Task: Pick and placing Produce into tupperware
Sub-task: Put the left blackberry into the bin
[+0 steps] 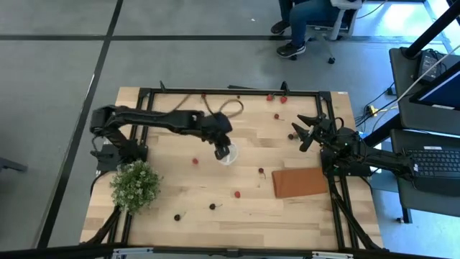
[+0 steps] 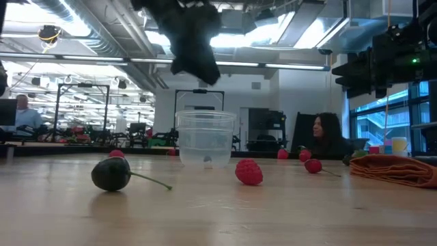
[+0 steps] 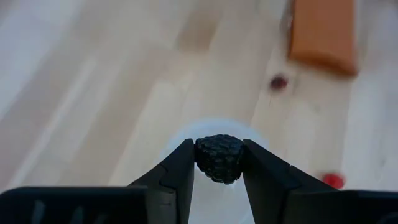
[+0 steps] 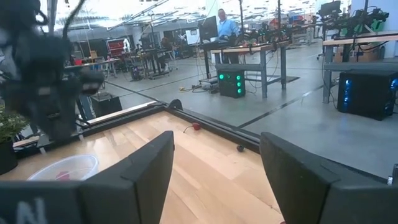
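Observation:
My left gripper (image 1: 221,150) hangs above the tupperware (image 1: 228,155), a small translucent cup standing upright on its base on the wood (image 2: 205,139). The gripper is shut on a dark, bumpy berry (image 3: 219,158). In the left wrist view the cup's pale rim (image 3: 180,134) shows right behind the berry. Other produce lies loose on the table: a dark stemmed piece (image 2: 111,173), a red raspberry-like piece (image 2: 249,171) and red pieces (image 1: 195,161) (image 1: 236,193). My right gripper (image 1: 302,133) waits open at the table's right side, with nothing between its fingers (image 4: 217,140). My left gripper pinches the dark berry by two opposite sides (image 3: 200,155) between its two fingertips. The fingers (image 3: 177,174) slant downward, coming from the table's left. The berry is lifted clear of the table and hangs over the cup.
A reddish-brown mat (image 1: 300,182) lies at the right near side. A green bush with white flowers (image 1: 135,184) stands at the near left. More red pieces (image 1: 277,115) lie toward the far edge. A black frame (image 1: 237,91) borders the table. People sit in the room beyond.

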Tool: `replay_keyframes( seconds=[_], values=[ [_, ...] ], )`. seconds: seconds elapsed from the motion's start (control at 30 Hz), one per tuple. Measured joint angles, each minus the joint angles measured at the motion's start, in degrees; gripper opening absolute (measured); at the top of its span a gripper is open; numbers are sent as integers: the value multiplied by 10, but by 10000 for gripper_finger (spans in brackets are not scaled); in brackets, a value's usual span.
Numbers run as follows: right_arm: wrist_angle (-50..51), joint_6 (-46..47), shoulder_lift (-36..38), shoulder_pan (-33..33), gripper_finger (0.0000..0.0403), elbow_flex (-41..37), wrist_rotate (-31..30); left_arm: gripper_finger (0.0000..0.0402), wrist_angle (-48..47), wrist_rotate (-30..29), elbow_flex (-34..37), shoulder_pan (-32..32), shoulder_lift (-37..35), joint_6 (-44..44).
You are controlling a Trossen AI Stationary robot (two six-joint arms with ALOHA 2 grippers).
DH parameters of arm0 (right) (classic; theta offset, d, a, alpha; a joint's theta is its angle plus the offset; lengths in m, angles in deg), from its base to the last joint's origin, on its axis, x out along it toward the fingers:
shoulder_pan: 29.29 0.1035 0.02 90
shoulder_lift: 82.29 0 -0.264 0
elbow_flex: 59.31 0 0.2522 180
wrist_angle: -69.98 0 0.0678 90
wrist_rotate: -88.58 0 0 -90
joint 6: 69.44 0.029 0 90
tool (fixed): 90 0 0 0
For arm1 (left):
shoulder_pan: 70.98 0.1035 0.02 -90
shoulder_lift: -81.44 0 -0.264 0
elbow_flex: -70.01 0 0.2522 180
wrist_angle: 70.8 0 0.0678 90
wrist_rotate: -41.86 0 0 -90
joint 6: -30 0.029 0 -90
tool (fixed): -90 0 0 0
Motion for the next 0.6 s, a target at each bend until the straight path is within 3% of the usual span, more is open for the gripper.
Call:
replay_keyframes(
  seconds=[0.17, 0.4, 0.6],
  values=[
    [0, 10, 0, 0, 240, 0, 0, 108, -56, 0, -40, -18, 58, -1],
    [0, 10, 0, 0, 240, 0, 0, 110, -67, -4, -44, -28, 115, -16],
    [0, 9, 0, 0, 240, 0, 0, 112, -71, -4, -44, -28, 128, -22]
  ],
)
